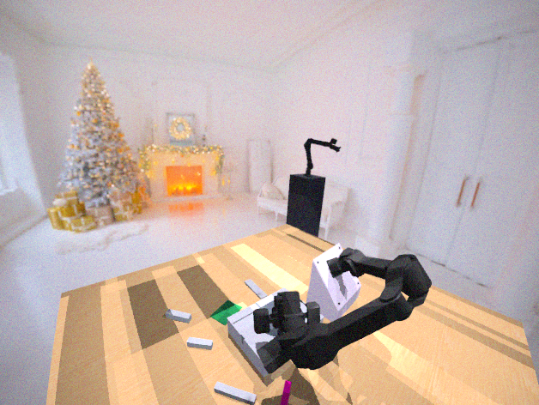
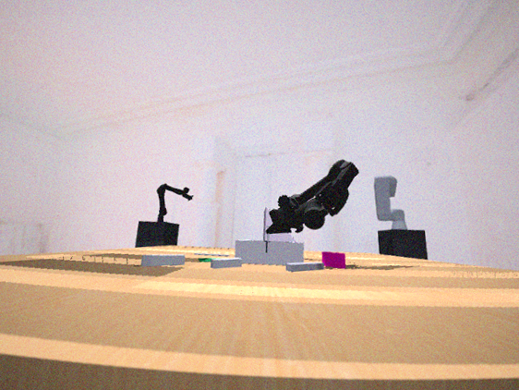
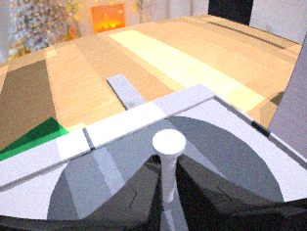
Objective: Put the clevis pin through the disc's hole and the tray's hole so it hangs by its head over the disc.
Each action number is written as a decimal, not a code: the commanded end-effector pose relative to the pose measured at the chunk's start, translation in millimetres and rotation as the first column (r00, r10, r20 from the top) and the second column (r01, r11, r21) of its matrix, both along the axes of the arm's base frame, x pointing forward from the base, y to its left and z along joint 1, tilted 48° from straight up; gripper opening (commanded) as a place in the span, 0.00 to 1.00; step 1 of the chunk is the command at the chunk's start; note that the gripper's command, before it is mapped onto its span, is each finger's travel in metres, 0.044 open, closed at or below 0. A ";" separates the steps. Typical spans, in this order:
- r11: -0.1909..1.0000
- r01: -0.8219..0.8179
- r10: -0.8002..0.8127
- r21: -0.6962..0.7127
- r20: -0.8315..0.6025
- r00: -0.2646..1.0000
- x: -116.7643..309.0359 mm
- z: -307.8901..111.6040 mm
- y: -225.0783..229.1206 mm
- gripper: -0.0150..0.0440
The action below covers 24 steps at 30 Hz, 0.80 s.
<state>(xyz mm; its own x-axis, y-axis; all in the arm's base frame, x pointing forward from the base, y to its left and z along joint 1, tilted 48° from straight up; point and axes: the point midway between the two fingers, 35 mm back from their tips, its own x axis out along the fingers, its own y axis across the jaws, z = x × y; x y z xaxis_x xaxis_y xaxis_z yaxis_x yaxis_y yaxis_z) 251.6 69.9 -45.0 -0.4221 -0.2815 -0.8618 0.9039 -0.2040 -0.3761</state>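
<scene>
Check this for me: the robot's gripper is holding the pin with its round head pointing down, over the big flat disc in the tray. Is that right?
Not quite: the pin's round head points up, as the wrist view shows. The gripper does hold it over the big flat disc in the tray.

Worktop (image 1: 165, 370) (image 2: 270, 314) (image 3: 88, 64): wood, striped pale tan and dark brown. Nearer its left corner than its right, a green patch (image 1: 225, 311) (image 2: 205, 259) (image 3: 36, 137); magenta block (image 1: 286, 392) (image 2: 333, 260) towards the near edge in the top view. Disc (image 3: 235, 152) blue-grey, pin (image 3: 168, 143) whitish.

Four grey bars (image 1: 234, 392) (image 2: 304, 266), three robot arms (image 1: 310, 154) (image 2: 162, 201)
</scene>
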 end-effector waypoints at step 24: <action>1.000 -0.004 0.004 0.002 0.006 1.000 7.0 -0.9 0.6 0.25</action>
